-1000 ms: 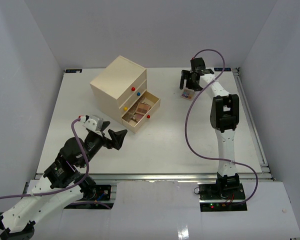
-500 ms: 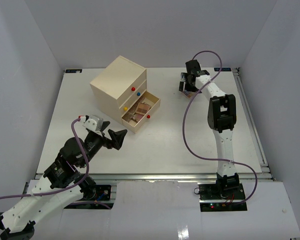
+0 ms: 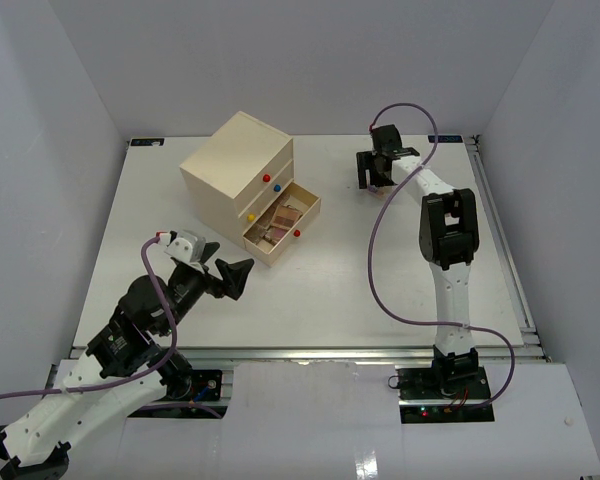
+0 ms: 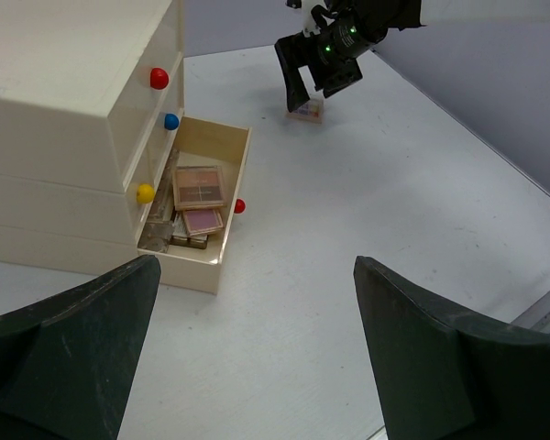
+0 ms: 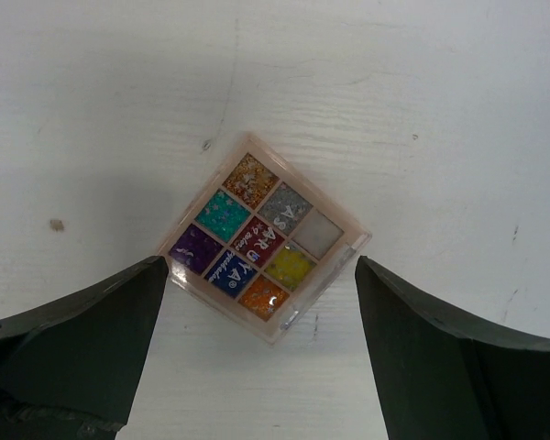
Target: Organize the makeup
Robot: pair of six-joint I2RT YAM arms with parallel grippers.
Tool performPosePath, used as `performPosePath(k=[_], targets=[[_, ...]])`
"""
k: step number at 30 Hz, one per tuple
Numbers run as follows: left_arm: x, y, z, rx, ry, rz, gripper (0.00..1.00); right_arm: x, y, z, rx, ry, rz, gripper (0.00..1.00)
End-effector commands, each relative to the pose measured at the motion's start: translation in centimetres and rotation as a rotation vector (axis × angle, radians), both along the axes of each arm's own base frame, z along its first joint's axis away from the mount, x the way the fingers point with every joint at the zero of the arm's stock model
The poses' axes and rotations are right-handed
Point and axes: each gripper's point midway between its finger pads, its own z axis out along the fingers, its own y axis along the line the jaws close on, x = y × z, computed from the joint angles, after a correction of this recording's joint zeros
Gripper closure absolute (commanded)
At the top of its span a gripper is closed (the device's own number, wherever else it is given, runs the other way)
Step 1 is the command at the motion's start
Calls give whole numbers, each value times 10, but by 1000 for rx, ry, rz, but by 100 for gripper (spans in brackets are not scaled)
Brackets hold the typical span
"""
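Table [image 3: 330, 270] – white, walled on three sides. Cream drawer chest [image 3: 235, 155] stands far-left of centre. Its bottom drawer [image 4: 188, 272] is pulled out toward the near right, and flat palettes [image 4: 200, 186] already lie inside.

Left gripper [image 4: 255, 275]: near-left, just near of the open drawer and aimed at it. Jaws spread wide, nothing between them.

Right gripper [image 5: 261, 270]: reached out to the far right of the table, pointing down at a slant. Jaws open, one finger on each side of the loose piece, not gripping. Whether the left finger touches its corner I cannot tell.

Task item here: small glitter palette [image 5: 263, 235], nine coloured pans in a pale frame, lying flat on the table directly under the right jaws, well apart from the chest.

Key relation – the palette is nearly square, so it has no real long axis. It lies turned diagonally to the closing line, with opposite corners facing the two fingers. Judgement: closing as it stands would pinch corner to corner and may spin or squirt the piece, so a wrist turn to meet flat edges looks safer. The right arm is far nearer; the left is best kept by the drawer
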Motion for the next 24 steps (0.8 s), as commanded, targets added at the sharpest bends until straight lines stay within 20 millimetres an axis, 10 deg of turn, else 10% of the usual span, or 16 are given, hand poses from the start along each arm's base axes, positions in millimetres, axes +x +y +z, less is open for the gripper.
performPosePath(k=[1,9,24], targets=[[2,3,3,-11,-11,17,2,12,11,44,-77,-135,261,10],[4,3,1,-2,-4,24,2,8,46,46,-67,-125,699,10],[5,2,-2,5,4,27,2,17,24,14,-258,-33,978,10]])
